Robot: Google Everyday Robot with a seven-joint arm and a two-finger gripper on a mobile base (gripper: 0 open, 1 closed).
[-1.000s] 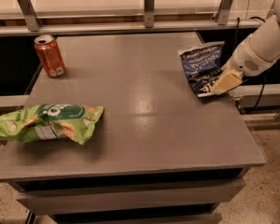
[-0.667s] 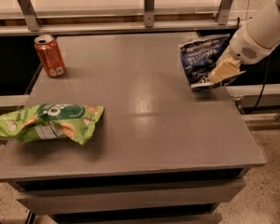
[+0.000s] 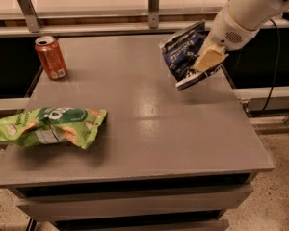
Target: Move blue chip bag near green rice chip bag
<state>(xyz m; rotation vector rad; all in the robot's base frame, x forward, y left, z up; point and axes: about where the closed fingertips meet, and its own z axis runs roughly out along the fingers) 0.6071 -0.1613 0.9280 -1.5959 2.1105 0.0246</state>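
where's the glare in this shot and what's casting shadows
Camera view: a pale sheen streaks the table near its centre; the green bag casts a soft shadow on its near side; the blue bag, held at the table's far right by the gripper, shows glossy highlights.

Gripper (image 3: 205, 63) partly behind blue chip bag (image 3: 181, 51)
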